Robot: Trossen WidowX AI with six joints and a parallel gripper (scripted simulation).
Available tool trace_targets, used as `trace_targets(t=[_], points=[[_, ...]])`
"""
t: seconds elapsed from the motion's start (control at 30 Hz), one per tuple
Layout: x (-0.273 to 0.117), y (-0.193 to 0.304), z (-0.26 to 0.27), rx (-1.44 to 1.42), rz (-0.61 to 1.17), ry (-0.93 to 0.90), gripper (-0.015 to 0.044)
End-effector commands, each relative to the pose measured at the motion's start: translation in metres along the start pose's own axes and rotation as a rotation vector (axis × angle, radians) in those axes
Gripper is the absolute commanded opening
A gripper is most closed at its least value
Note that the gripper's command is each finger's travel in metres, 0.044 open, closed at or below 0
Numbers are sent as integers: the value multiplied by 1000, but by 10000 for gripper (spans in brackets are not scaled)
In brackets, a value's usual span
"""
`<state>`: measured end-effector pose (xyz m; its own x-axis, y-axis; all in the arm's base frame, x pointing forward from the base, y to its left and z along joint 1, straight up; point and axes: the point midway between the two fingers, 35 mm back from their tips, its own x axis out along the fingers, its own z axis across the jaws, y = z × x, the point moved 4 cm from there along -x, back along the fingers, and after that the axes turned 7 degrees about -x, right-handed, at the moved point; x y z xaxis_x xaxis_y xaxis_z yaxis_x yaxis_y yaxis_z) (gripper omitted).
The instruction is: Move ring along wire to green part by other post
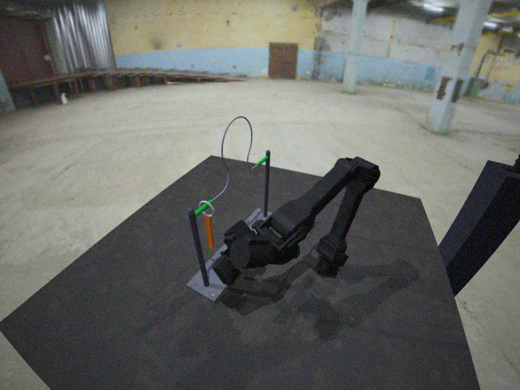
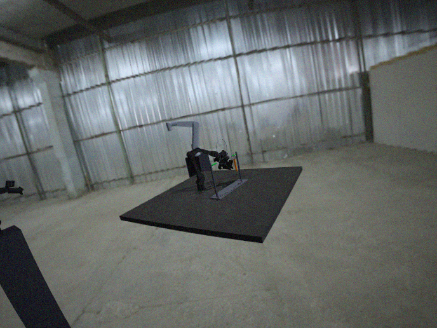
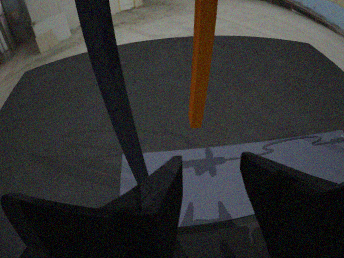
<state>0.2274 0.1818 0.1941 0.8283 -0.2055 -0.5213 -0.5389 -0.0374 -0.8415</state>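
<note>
The white ring (image 1: 212,209) hangs around the green wire part (image 1: 199,211) beside the nearer post (image 1: 198,247) (image 3: 107,70) in the top view. Its orange handle (image 1: 209,233) (image 2: 235,164) (image 3: 202,65) hangs down nearly upright. My gripper (image 3: 211,162) is open, with nothing between its fingertips. In the wrist view the handle's lower end shows beyond and above the fingertips, apart from them. The other green part (image 1: 262,160) (image 2: 213,164) is beside the far post (image 1: 266,184). The ring is outside the wrist view.
The thin grey wire (image 1: 221,147) rises in a tall loop between the green parts. Both posts stand on a light grey base plate (image 1: 201,288) (image 2: 229,189) (image 3: 230,200). In the wrist view the nearer post passes behind the left finger.
</note>
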Motion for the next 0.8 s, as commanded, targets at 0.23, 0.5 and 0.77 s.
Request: trace_targets(t=[0.23, 0.5, 0.77], points=[[-22, -4, -2, 14, -14, -3, 160], [-22, -4, -2, 14, -14, -3, 160], [-22, -4, -2, 14, -14, -3, 160]])
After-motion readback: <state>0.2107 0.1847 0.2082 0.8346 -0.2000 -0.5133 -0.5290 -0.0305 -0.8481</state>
